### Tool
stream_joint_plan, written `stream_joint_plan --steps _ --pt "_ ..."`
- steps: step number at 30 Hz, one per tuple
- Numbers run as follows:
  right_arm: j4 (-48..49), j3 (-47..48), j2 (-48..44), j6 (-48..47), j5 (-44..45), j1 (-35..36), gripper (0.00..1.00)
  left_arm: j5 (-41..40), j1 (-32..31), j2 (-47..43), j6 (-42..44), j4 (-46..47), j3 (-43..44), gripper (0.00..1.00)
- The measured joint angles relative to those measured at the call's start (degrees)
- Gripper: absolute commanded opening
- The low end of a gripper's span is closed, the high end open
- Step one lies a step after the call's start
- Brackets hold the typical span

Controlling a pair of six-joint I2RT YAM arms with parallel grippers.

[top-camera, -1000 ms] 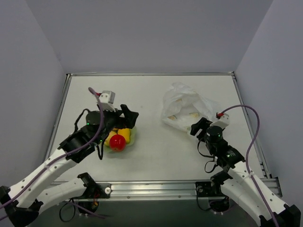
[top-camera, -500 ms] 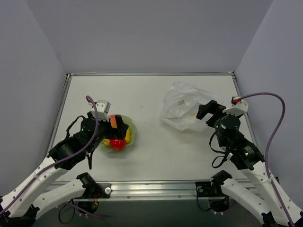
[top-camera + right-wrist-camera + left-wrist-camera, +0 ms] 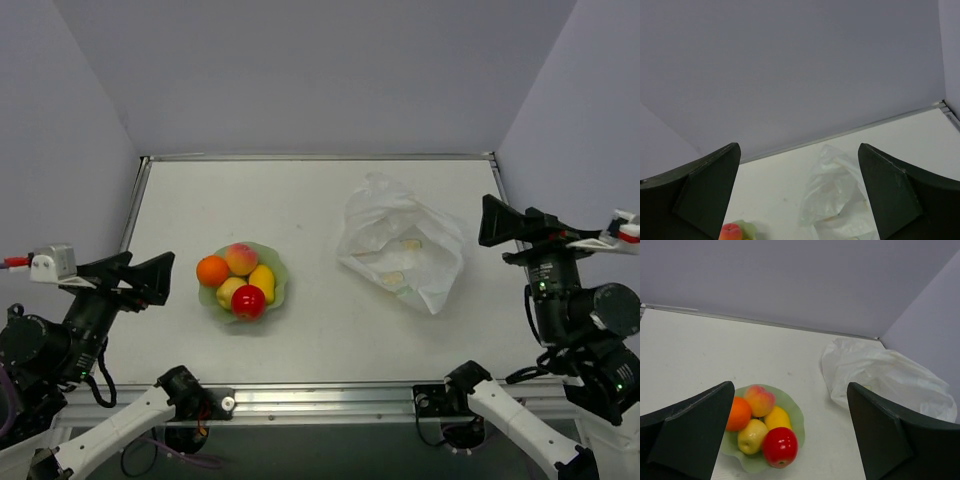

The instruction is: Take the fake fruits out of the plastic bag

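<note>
The top view shows all five fake fruits (image 3: 240,283) heaped in the pale green bowl (image 3: 283,280) on the worktop's (image 3: 300,200) near left. They sit well apart from the plastic bag (image 3: 400,250) on the right. The right wrist view catches only one fruit at its bottom edge. The left end effector (image 3: 790,385) and right end effector (image 3: 799,145) both gape, released and empty. The bag's yellowish marks are too small to read.

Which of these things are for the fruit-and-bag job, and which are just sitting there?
For the job:
- fake fruits: five, piled together in the bowl
- plastic bag: crumpled, lying on the right, apart from the bowl

Just there:
- green bowl: wavy-edged, holding the fruits
- table: everything rests on it
</note>
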Motion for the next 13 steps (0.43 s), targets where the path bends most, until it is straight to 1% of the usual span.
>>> stream_joint_plan --steps 3,7,13 --pt "0.31 0.42 -4.37 -0.59 -2.40 0.00 1.00 -1.99 -0.02 -2.38 0.00 -1.51 0.31 0.94" --pt "0.31 -2.14 -8.90 -1.14 -4.31 0.00 1.00 -3.17 -0.02 -4.90 0.00 -3.28 0.26 0.94" --pt "-1.25 -6.05 -12.09 -1.55 -4.76 0.00 1.00 -3.32 -0.02 -7.04 0.02 -3.98 0.28 0.94"
